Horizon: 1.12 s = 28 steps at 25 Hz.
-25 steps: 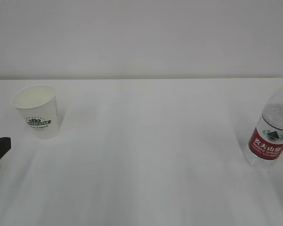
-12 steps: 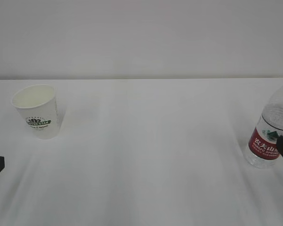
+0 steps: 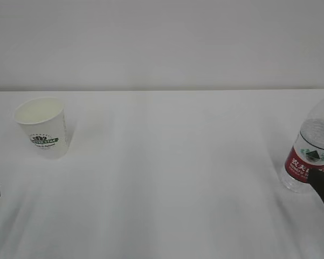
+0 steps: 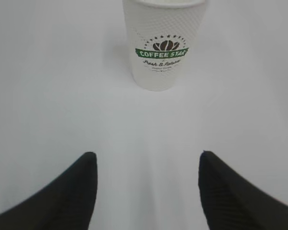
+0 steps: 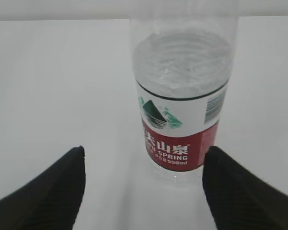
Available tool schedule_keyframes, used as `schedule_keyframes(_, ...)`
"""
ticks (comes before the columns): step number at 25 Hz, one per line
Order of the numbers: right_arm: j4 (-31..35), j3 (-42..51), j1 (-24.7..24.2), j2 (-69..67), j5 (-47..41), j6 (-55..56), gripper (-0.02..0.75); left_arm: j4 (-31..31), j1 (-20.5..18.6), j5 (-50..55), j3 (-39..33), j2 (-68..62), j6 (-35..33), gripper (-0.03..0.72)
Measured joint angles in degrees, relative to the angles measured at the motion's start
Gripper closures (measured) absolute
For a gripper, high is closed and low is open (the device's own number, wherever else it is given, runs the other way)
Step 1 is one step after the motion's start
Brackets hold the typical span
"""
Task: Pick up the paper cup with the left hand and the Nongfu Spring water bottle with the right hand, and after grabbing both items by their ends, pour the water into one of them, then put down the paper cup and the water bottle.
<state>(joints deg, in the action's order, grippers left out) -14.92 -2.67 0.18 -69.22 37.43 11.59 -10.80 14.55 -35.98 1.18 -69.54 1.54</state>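
Paper cup [image 3: 41,127] and Nongfu Spring water bottle [image 3: 311,147] stood upright at opposite ends of the white desk [image 3: 172,178], well apart, the cup at the far left and the bottle at the right edge of the exterior view. That spacing appeared to suit a two-arm pickup, each item lying on the side of the arm meant to take it. The cup's mouth faced up and its green logo faced the left wrist camera. The bottle held water [image 5: 182,60] to about its shoulder, above the red label.

The left tool [image 4: 146,191] had its jaws spread wide and empty, with the cup [image 4: 163,45] centred ahead of the gap but apart from it, so the approach looked lined up and not yet closed in. In the exterior view only a dark tip of it showed at the left edge. The right tool [image 5: 144,191] was likewise spread and holding nothing; the bottle [image 5: 182,105] stood just ahead of the jaws, nearer than the cup was to its tool, and off toward the right jaw. Neither item was touched. The task seemed to be at the reaching step, with both grasps, the pour and the set-down still to come.
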Motion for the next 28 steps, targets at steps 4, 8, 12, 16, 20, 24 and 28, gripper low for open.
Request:
schedule_keyframes(4,3.8,0.0,0.0,-1.8,0.9,-3.2,0.216,0.0,0.0,-0.3,0.0,0.0,0.6,0.210)
schedule_keyframes(8,5.0,0.0,0.0,-4.5,3.3,-4.1,0.253,0.0,0.0,-0.3,0.0,0.0,0.7,0.211)
schedule_keyframes(12,5.5,0.0,0.0,-8.4,8.2,-4.5,0.255,0.0,0.0,-0.3,0.0,0.0,0.8,0.212)
schedule_keyframes(16,7.8,0.0,0.0,-12.9,13.2,-5.9,0.256,0.0,0.0,0.2,0.0,0.0,0.8,0.213)
schedule_keyframes(20,8.9,0.0,0.0,-18.3,19.4,-7.2,0.256,0.0,0.0,0.5,0.0,0.0,0.9,0.213)
schedule_keyframes(24,10.4,1.2,0.0,-23.2,26.7,-8.2,0.256,0.0,0.0,0.5,0.0,0.0,0.9,0.213)
schedule_keyframes(28,12.5,2.3,0.0,-25.1,27.4,-9.1,0.256,0.0,0.0,0.6,0.0,0.0,0.9,0.213)
